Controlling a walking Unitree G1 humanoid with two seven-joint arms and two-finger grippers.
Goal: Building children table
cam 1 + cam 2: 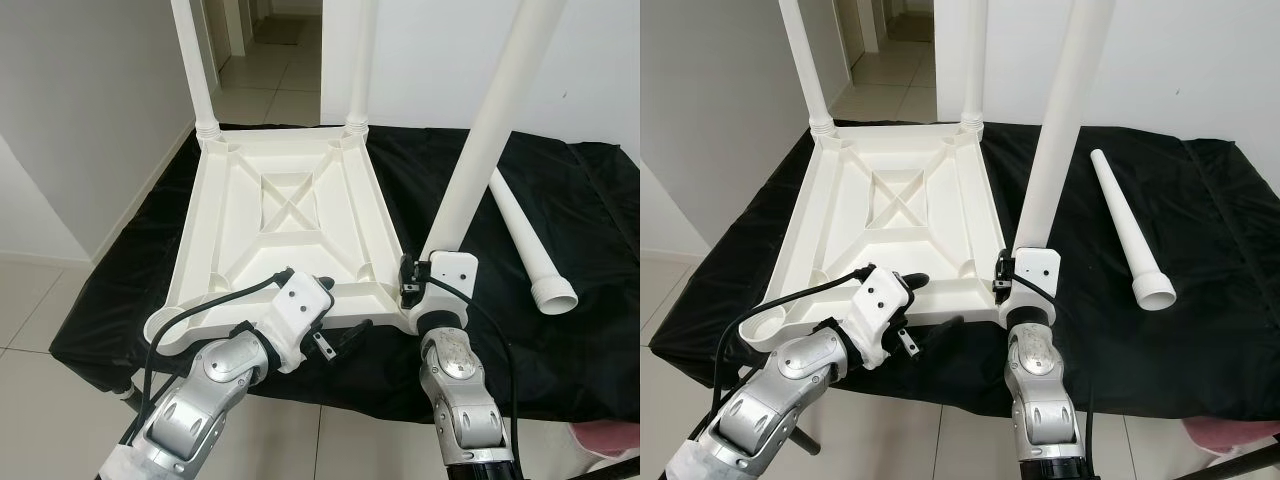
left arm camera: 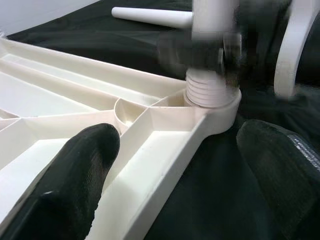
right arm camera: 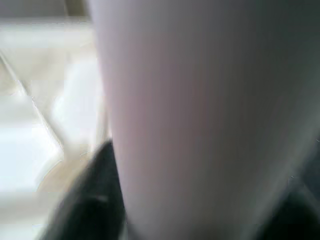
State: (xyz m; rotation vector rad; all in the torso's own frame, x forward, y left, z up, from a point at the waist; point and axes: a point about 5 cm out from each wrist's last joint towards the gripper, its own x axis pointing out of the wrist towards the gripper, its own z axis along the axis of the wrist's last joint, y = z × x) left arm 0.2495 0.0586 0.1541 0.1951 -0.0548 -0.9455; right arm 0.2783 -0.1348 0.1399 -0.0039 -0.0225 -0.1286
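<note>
Two legs are already standing in the upturned tabletop [image 1: 290, 210] on the black cloth [image 1: 560, 350], while the left gripper's [image 2: 175, 175] spread fingers are straddling its near rim and the right gripper [image 1: 425, 275] is seemingly clasping a third leg [image 1: 490, 130] at the corner socket.

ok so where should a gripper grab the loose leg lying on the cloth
Grip the loose leg around its narrow mid-shaft, coming from above with the fingers across it. It lies flat on the black cloth, flared threaded end toward the robot, with bare cloth either side.

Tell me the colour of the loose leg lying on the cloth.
White; the loose leg shows best in the right eye view.
</note>
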